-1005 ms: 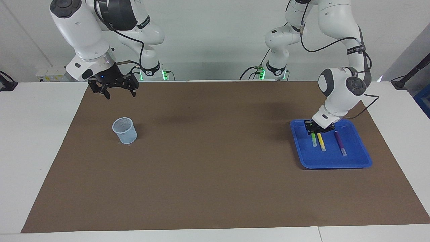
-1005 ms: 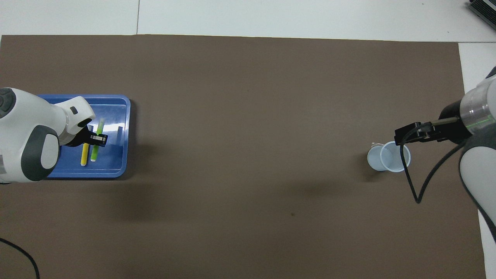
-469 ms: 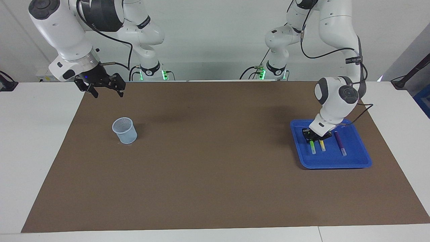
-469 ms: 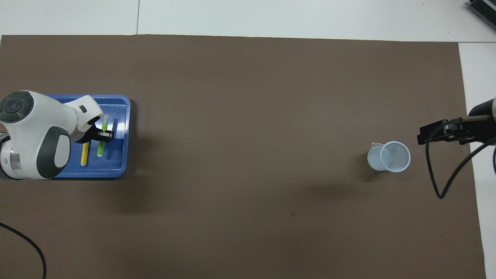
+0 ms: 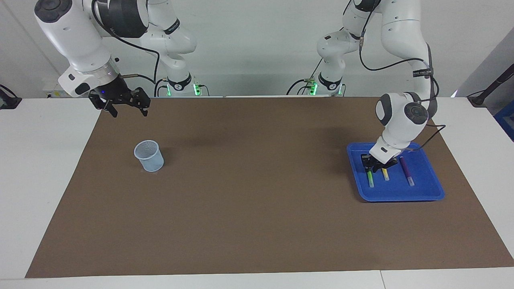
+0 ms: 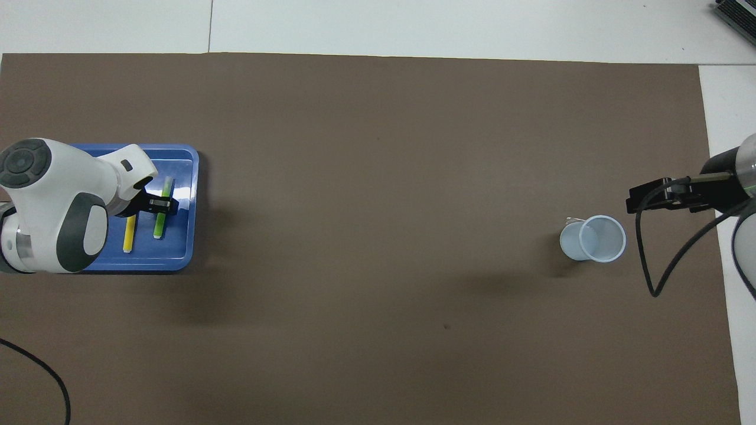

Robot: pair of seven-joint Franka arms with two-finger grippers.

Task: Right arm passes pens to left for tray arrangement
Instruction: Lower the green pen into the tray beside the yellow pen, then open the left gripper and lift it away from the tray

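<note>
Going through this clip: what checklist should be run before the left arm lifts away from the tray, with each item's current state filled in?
1. Green pen lying in the tray: ok.
2. Yellow pen and purple pen also lying in the tray: ok.
3. Left gripper free of the green pen: cannot tell; it sits low over the middle of the pen.
4. Right gripper open and holding nothing: ok; it waits raised at the right arm's end of the table.
5. No pen left in the cup: ok; the overhead view shows none inside.
</note>
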